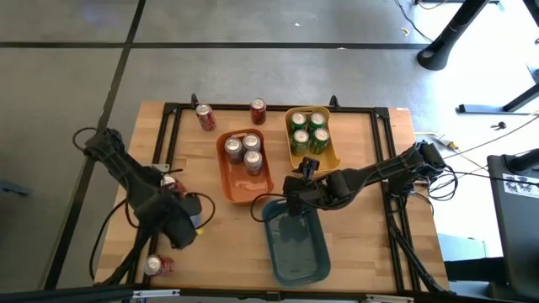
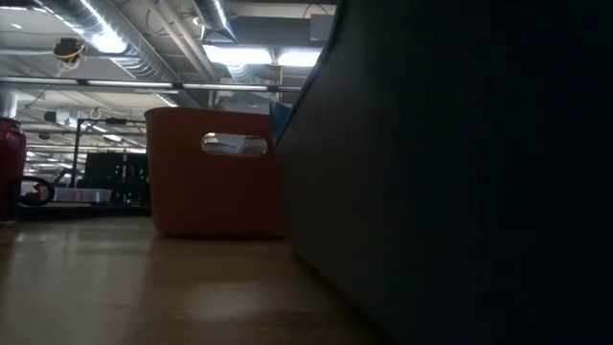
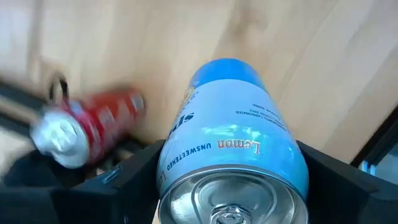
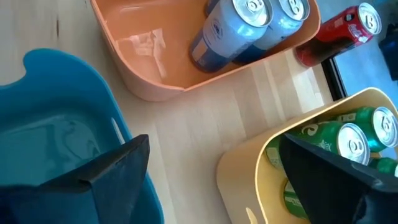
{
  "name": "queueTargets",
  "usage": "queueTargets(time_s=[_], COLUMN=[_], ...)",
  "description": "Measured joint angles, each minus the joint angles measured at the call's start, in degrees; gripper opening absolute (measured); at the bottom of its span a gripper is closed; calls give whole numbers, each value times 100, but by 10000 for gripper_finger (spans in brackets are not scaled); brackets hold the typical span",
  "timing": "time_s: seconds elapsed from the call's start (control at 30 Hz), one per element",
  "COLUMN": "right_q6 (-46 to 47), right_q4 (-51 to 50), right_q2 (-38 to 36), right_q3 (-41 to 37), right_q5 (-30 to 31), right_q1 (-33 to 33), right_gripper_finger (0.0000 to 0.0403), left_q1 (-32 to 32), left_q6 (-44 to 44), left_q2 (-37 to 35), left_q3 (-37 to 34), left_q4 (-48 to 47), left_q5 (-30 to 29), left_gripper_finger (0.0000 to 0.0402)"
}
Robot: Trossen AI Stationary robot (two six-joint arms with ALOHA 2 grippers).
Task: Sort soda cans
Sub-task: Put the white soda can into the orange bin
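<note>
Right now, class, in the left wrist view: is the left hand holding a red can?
No: the left hand grips a light blue can marked Lemon, while a red can lies on the table beyond it.

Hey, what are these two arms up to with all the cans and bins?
They are sorting soda cans by colour into bins. The left gripper holds a light blue can near the table's front left, with a red can lying beside it. The orange bin already has three bluish cans, the yellow bin has four green ones, and the blue bin looks empty. The right gripper hovers open between the bins, holding nothing. Three more red cans sit loose on the table.
</note>
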Motion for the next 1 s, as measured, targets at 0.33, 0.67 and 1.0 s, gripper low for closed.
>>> queueTargets(time_s=[0.33, 0.67, 1.0], right_q6=[-137, -876, -1025], right_q4=[-53, -74, -670], right_q2=[0, 0, 0], right_q3=[0, 0, 0], right_q5=[-8, 68, 97], right_q1=[0, -155, -613], right_gripper_finger=[358, 358, 358], left_q1=[1268, 2950, 4079], left_q6=[1911, 3911, 5110], left_q2=[0, 0, 11], left_q3=[756, 872, 583], left_q4=[46, 638, 1481], left_q5=[-1185, -1361, -704], left_gripper_finger=[291, 291, 291])
